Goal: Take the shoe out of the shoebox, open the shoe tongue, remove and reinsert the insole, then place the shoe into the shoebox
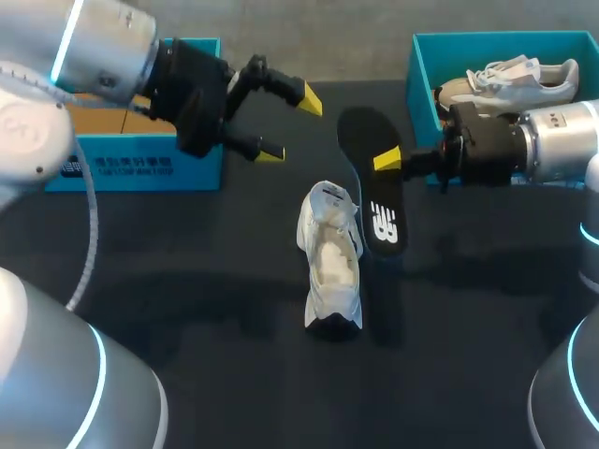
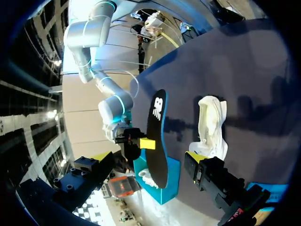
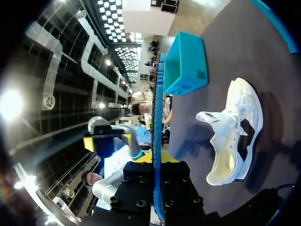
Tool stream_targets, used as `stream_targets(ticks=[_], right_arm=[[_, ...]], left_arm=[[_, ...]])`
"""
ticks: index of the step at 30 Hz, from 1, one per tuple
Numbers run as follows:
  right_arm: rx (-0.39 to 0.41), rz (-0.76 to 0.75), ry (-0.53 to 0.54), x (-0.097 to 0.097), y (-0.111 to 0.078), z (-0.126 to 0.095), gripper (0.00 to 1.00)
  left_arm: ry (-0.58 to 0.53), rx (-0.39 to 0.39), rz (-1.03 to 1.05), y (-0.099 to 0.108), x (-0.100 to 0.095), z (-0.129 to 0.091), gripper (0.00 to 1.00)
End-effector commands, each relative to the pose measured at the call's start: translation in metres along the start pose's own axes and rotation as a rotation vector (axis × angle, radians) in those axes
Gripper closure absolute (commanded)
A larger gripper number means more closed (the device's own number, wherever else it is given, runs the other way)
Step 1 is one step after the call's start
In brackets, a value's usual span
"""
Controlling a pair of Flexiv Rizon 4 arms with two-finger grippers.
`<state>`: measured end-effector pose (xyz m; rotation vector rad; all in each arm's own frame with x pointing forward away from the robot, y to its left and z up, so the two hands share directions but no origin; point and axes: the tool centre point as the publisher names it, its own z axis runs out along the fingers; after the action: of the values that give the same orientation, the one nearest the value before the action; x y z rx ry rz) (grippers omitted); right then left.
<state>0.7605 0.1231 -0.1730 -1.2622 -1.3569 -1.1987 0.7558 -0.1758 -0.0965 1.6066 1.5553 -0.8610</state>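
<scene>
Head view: left claw [image 1: 292,126] spread wide, empty, above far-left table [image 1: 187,281] beside blue shoebox [image 1: 140,168]. Right claw [image 1: 385,161] clamped on black insole [image 1: 374,201], just right of white shoe [image 1: 329,257] lying mid-table.
Left wrist view: insole ahead, shoe beside it.
Right wrist view: insole edge-on between fingers.

Left arm [image 1: 103,47] blocks part of the left shoebox [image 1: 140,168], and the insole [image 1: 382,224] hides the right tool's [image 1: 387,161] far finger.

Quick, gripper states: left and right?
Left gripper: open, holding nothing.
Right gripper: shut on the insole.
</scene>
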Motion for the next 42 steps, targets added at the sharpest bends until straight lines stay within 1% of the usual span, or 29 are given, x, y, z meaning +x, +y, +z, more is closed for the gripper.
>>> stream_targets(ticks=[1, 8, 14, 18, 24, 32, 33, 35, 36, 38, 39, 40, 42], right_arm=[[-0.012, 0.0, 0.012, 0.0, -0.002, 0.001, 1.0], [-0.029, 0.001, 0.028, 0.01, -0.003, -0.001, 1.0], [-0.041, 0.012, 0.034, 0.018, -0.006, -0.002, 1.0], [-0.038, 0.018, 0.033, 0.022, -0.008, -0.001, 1.0], [-0.032, 0.024, 0.034, 0.023, -0.012, 0.004, 1.0], [-0.01, 0.026, 0.031, 0.025, -0.018, 0.014, 1.0], [-0.006, 0.027, 0.03, 0.025, -0.02, 0.015, 1.0], [0.002, 0.028, 0.028, 0.026, -0.022, 0.018, 1.0], [0.007, 0.028, 0.026, 0.027, -0.023, 0.02, 1.0], [0.01, 0.027, 0.024, 0.028, -0.024, 0.022, 1.0], [0.011, 0.026, 0.024, 0.029, -0.025, 0.023, 1.0], [0.011, 0.025, 0.023, 0.029, -0.025, 0.024, 1.0], [0.011, 0.024, 0.023, 0.028, -0.025, 0.026, 1.0]], left_arm=[[-0.192, -0.015, -0.003, -0.004, 0.016, 0.006, 0.0], [-0.255, -0.043, -0.015, 0.001, 0.029, 0.012, 0.0], [-0.303, -0.073, -0.011, 0.008, 0.035, 0.022, 0.0], [-0.347, -0.106, -0.026, 0.013, 0.036, 0.031, 0.0], [-0.411, -0.138, -0.04, 0.019, 0.035, 0.043, 0.0], [-0.445, -0.134, -0.021, 0.025, 0.033, 0.057, 0.0], [-0.448, -0.134, -0.02, 0.026, 0.032, 0.059, 0.03], [-0.46, -0.131, -0.028, 0.027, 0.032, 0.063, 0.05], [-0.463, -0.13, -0.031, 0.028, 0.031, 0.065, 0.12], [-0.474, -0.13, -0.032, 0.029, 0.029, 0.068, 0.15], [-0.479, -0.133, -0.037, 0.029, 0.027, 0.07, 0.19], [-0.488, -0.134, -0.046, 0.029, 0.026, 0.072, 0.19], [-0.496, -0.14, -0.049, 0.03, 0.024, 0.076, 0.26]])
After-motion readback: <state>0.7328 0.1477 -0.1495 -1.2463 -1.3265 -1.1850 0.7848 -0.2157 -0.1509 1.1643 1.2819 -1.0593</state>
